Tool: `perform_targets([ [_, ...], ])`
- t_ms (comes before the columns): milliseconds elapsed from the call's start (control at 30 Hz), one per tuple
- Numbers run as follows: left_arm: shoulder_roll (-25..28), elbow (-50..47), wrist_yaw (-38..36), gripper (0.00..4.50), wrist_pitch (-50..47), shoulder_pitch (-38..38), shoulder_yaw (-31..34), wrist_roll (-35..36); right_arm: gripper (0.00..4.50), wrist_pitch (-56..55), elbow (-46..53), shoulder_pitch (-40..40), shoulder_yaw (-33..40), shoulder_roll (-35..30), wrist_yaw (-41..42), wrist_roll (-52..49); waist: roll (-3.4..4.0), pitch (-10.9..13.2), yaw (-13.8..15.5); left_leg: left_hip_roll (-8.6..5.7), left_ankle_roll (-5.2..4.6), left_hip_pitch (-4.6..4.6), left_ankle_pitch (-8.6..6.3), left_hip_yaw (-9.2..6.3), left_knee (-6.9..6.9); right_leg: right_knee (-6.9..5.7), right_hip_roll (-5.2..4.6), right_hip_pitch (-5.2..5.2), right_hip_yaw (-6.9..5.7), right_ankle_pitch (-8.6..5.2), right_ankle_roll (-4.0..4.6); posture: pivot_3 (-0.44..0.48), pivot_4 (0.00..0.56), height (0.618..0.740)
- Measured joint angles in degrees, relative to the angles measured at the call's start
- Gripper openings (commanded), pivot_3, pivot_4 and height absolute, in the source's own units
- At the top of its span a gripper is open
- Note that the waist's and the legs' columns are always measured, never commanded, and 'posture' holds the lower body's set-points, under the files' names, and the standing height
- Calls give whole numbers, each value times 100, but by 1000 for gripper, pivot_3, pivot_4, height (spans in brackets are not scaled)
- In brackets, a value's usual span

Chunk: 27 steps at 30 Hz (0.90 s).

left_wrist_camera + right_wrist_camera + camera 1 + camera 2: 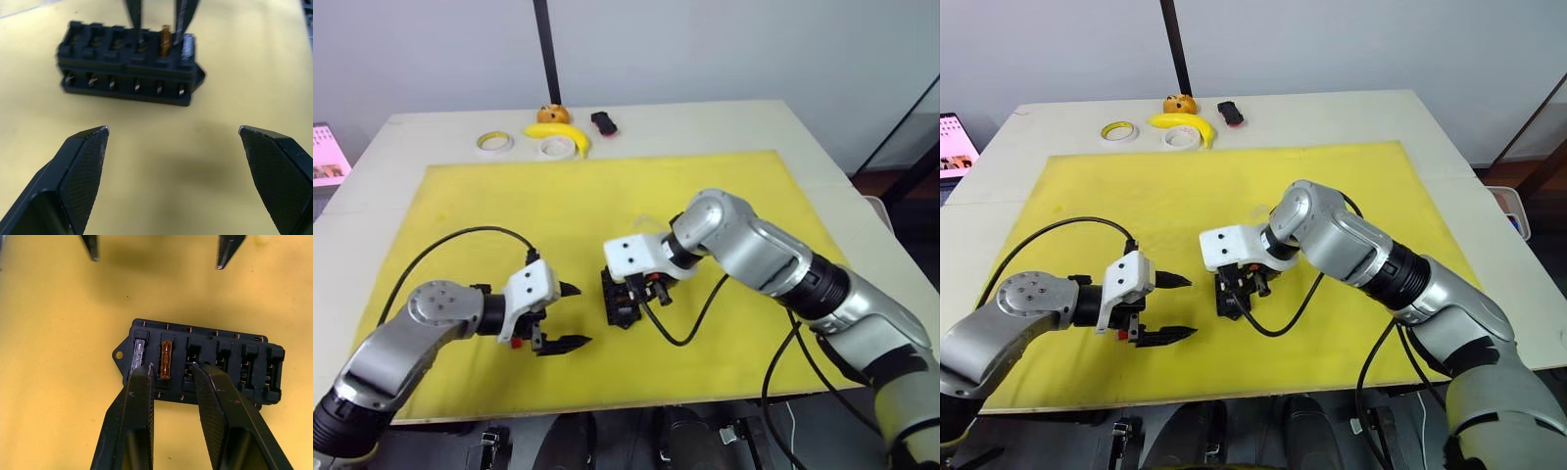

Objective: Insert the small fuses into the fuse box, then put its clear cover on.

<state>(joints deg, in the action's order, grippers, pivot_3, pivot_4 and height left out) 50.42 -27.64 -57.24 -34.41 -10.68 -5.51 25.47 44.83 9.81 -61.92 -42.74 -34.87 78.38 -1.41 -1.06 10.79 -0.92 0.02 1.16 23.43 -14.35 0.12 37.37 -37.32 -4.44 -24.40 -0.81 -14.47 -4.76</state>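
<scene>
The fuse box (200,364) sits on the yellow mat (607,196), right under the right tool (172,368). Two fuses are already in slots at one end of the box: a grey fuse (139,355) and, next to it, an amber fuse (166,360). The right tool's two fingers stand on each side of the amber fuse. They are a little apart and do not seem to pinch anything. It looks like the tool is there to press the amber fuse down or has just let go of it. The other slots beside the tool look empty, so most of the job is probably left to do.

The left tool (558,318) waits just beside the box, on the mat. Its fingers (80,169) are spread wide and hold nothing. It points at the long side of the box, maybe so it can hold the box steady.

I cannot pick out the other fuses or the clear cover. Far from both tools, at the back of the tabletop (724,122), lie two tape rolls (524,144) and a banana (558,132).
</scene>
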Motion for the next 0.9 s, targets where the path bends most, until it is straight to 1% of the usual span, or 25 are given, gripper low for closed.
perform_targets([
  [267,-45,43,-2,4500,12,-65,0,0,1347,-136,-45,-125,319,-4,180,-66,0,0,-1,0,0,0,0,0,0,0,0,0,0,0,0,0,150,740],
  [367,-45,43,-8,4500,11,-67,0,2,1347,-213,-30,-117,625,-51,261,-238,0,0,8,0,0,0,0,0,0,0,0,0,0,0,0,0,150,740],
  [467,-43,44,-11,4500,10,-72,7,4,1347,-298,50,66,974,-119,280,-469,-1,-1,11,0,0,0,0,-1,0,0,-1,2,0,0,0,0,150,740],
  [533,-43,47,-12,4500,9,-81,11,3,1347,-405,178,424,1280,-47,150,-681,-2,-1,15,1,0,0,0,-2,0,0,-1,3,0,0,0,0,150,740],
  [633,-44,49,-12,4500,9,-108,12,3,548,-609,247,916,1513,144,-95,-898,-1,-1,1,1,0,0,0,-1,1,-1,0,3,0,1,-1,0,150,740],
  [667,-43,49,-13,4500,9,-113,12,3,50,-650,247,1010,1557,189,-160,-939,-1,-1,-4,1,0,0,0,0,2,-4,0,2,1,0,-1,0,150,740],
  [800,-96,57,-5,4500,9,-150,11,3,50,-881,253,1340,1851,228,-356,-1110,-2,-1,14,1,0,0,0,-2,2,-3,0,4,0,0,-1,0,150,740],
  [900,-148,66,19,4500,3,-149,12,7,50,-943,229,1570,1879,228,-392,-1185,-2,-1,16,0,0,0,0,-2,3,-3,-1,4,0,1,-1,0,150,740],
])
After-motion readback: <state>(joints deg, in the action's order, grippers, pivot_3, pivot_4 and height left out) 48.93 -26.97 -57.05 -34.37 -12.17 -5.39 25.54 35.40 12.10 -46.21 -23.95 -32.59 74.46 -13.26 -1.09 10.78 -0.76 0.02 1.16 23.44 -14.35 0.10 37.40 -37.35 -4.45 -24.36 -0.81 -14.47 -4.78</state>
